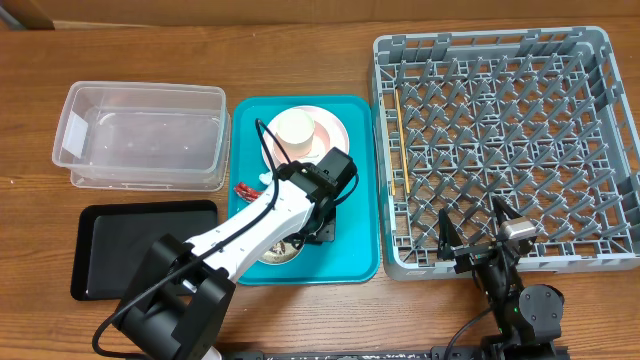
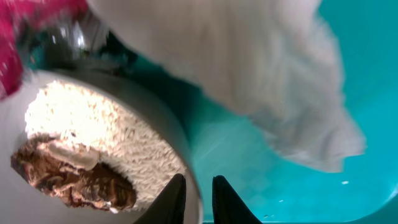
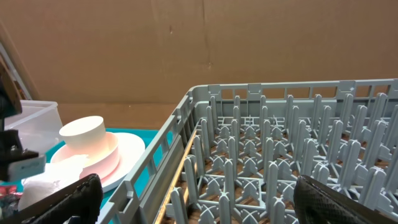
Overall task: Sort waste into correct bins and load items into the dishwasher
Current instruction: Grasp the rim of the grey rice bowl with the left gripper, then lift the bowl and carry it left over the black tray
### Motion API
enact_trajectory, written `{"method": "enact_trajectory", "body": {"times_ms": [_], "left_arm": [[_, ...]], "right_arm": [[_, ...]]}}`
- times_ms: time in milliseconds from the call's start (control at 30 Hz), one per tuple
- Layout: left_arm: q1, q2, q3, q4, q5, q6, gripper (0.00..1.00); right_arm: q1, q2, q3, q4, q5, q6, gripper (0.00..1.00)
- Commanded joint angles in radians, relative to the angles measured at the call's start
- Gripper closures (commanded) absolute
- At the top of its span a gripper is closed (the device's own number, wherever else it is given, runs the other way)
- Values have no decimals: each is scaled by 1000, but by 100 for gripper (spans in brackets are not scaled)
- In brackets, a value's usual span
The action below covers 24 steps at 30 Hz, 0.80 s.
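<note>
1. Overhead: a brown wooden table [image 1: 300,50] carries everything. The clear tub [image 1: 140,135] sits at the upper left, with the black tray [image 1: 120,250] below it at the lower left. The teal serving tray [image 1: 360,240] takes the centre. The grey dish rack [image 1: 505,150] fills the right, and a thin wooden stick [image 1: 400,140] lies along its left side.
2. On the teal serving tray's upper half the cream cup [image 1: 297,128] stands over the pale pink plate [image 1: 338,128]. The red foil wrapper [image 1: 245,190] lies at the tray's left edge. The left arm crosses in from the lower left and hides most of the white bowl [image 1: 278,255]. The left gripper [image 1: 320,225] points down just beside that bowl.
3. The right gripper [image 1: 470,238] hovers at the rack's lower edge with its jaws spread and nothing in them.
4. Left wrist: teal tray floor lies behind everything. The white bowl fills the left of the frame and holds white rice [image 2: 93,118] and brown scraps [image 2: 74,180]. The blurred paper napkin [image 2: 249,74] spreads across the top and right and blocks much of the view. The wrapper is a red blur at the upper left. At the bottom edge the fingertips [image 2: 177,202] stand narrowly parted astride the bowl's rim. Whether they pinch it cannot be told.
5. Right wrist: a brown cardboard wall [image 3: 186,43] closes the background. The rack's pegs fill the right, with the stick along the rack's left wall. The cup and plate sit at the left, and the tub is at the left edge behind them. The fingers sit at the bottom corners, wide apart and grasping nothing.
</note>
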Motion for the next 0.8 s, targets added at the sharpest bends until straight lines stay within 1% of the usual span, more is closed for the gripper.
{"method": "enact_trajectory", "body": {"times_ms": [0, 100, 167, 233, 300, 400, 567, 767], "left_arm": [[-1, -11, -19, 1, -3, 13, 82], [-1, -11, -20, 1, -3, 13, 79], [-2, -11, -23, 3, -2, 12, 80], [-2, -11, -27, 8, 2, 10, 86], [-2, -11, -30, 15, 5, 9, 90], [-2, -11, -31, 16, 5, 9, 90], [-2, -11, -31, 24, 1, 10, 87], [-2, -11, -31, 33, 2, 10, 91]], "right_arm": [[-1, -8, -10, 5, 9, 5, 0], [-1, -8, -10, 5, 9, 5, 0], [-1, -8, -10, 5, 9, 5, 0], [-1, -8, -10, 5, 9, 5, 0], [-1, -8, -10, 5, 9, 5, 0], [-1, -8, -10, 5, 9, 5, 0], [-1, -8, -10, 5, 9, 5, 0], [-1, -8, -10, 5, 9, 5, 0]]}}
